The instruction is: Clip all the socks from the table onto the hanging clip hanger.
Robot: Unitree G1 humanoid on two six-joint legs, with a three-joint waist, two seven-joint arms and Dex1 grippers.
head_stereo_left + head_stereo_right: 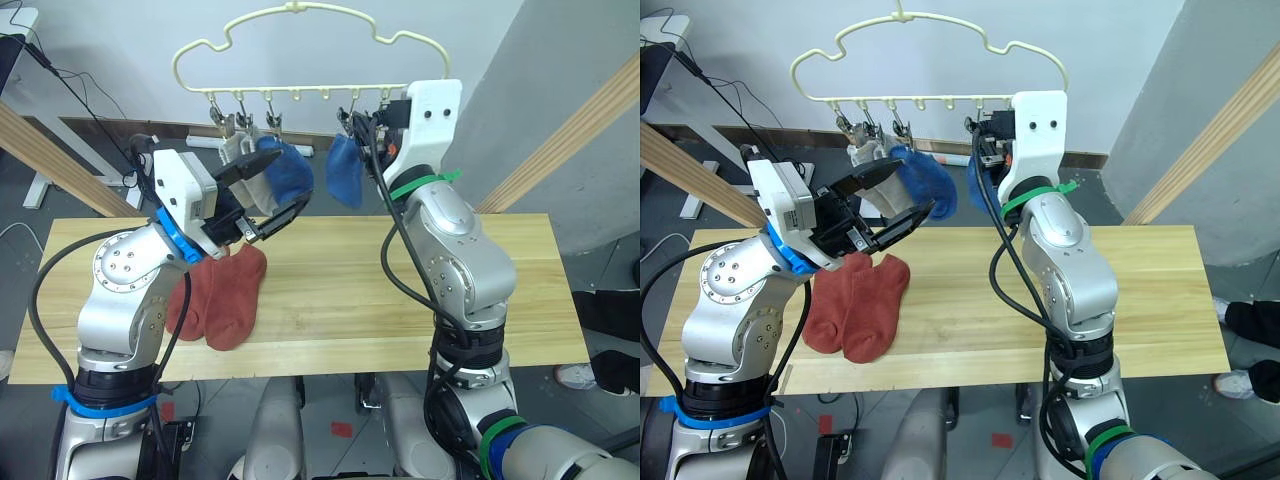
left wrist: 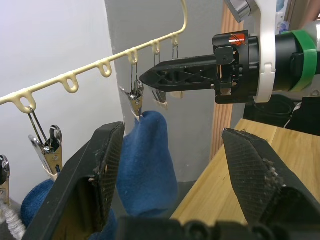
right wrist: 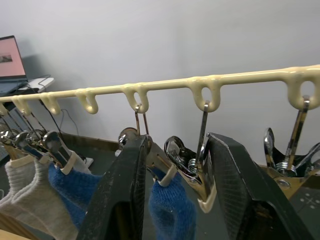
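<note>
The pale yellow clip hanger (image 1: 300, 92) hangs above the far edge of the table (image 1: 400, 320). Two light grey socks (image 1: 240, 150) and two royal blue socks hang from its clips, one blue sock (image 1: 928, 182) beside the grey pair and the other (image 1: 345, 172) further right. Two rust-red socks (image 1: 230, 295) lie together on the table's left part. My left gripper (image 1: 294, 178) is open in front of the nearer blue sock, holding nothing. My right gripper (image 3: 180, 142) is raised to the bar, open, with a metal clip (image 3: 197, 172) between its fingers.
Slanted wooden poles run at the far left (image 1: 50, 150) and far right (image 1: 570, 130). Cables and a desk leg lie on the floor behind the table at the left. A person's shoe (image 1: 578, 375) shows past the table's right end.
</note>
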